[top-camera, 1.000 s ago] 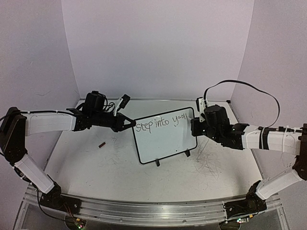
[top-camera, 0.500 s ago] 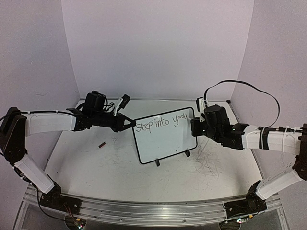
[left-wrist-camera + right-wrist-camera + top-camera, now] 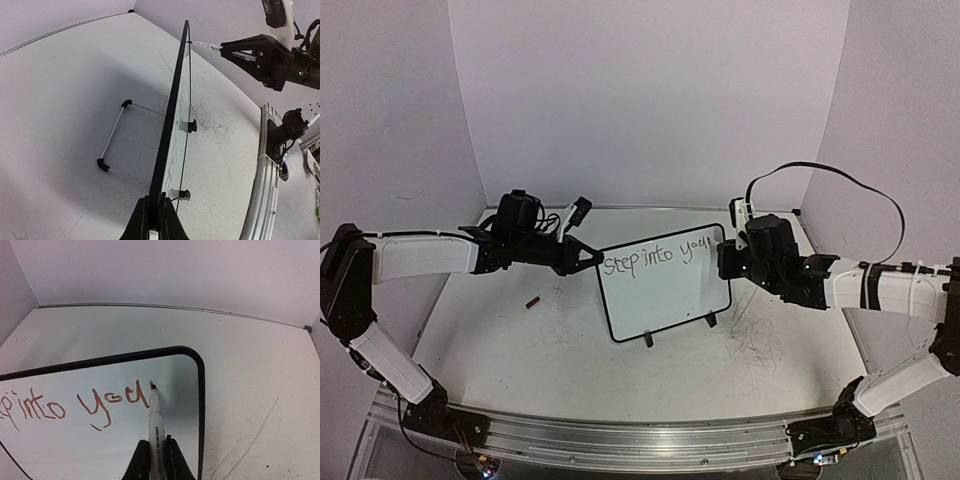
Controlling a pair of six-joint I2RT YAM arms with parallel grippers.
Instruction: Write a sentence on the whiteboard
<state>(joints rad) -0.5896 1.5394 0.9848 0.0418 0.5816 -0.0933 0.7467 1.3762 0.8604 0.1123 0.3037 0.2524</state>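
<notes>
Right hand [image 3: 156, 462] edged up — marker [image 3: 155, 415] tip points into whiteboard [image 3: 60, 450].

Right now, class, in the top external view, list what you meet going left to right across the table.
A small dark red object → left pincer → the whiteboard → right pincer, gripping a marker.

Right wrist view crops the whiteboard [image 3: 100, 450] at left, cutting the sentence [image 3: 92, 410]; the speck [image 3: 532, 301] left of it is unidentifiable.
</notes>
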